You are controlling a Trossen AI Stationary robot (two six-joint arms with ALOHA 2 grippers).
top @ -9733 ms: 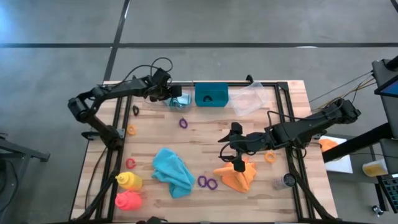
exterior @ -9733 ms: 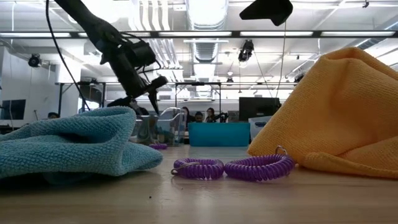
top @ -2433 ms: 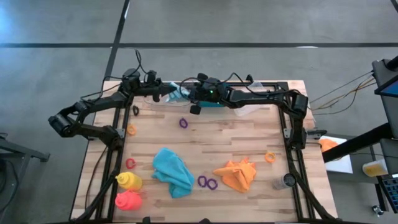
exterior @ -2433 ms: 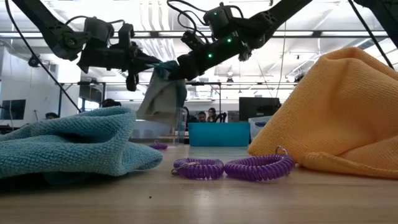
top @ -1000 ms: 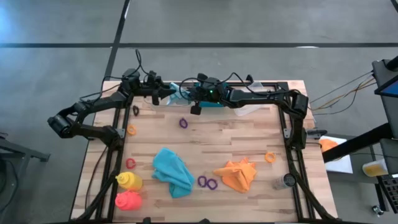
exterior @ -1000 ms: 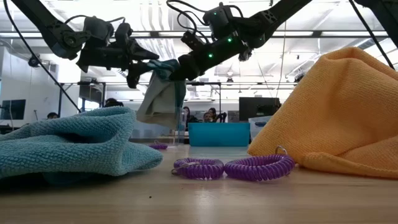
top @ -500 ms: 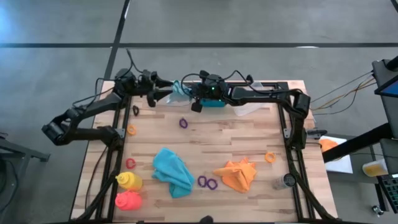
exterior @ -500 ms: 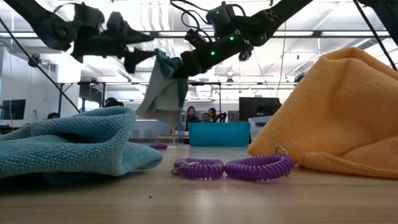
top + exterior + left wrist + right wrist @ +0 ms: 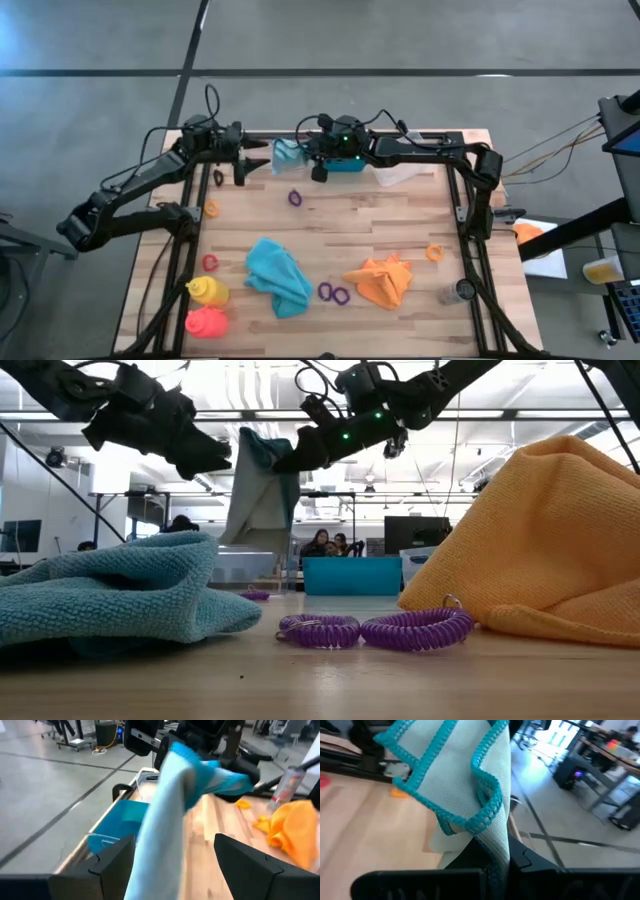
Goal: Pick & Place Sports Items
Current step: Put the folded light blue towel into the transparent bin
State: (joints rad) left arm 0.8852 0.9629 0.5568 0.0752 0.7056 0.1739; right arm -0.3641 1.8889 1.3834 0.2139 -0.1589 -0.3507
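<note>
Right tool [image 9: 300,152] pinches the pale blue cloth [image 9: 262,490] aloft at one edge; it hangs limp, so you carry it slowly. Left tool [image 9: 258,160] beside it gapes empty.

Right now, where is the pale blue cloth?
In the high view the pale blue cloth hangs off the table at the far edge, pinched in the right gripper, beside the teal bin. The open left gripper sits just clear of it.
</note>
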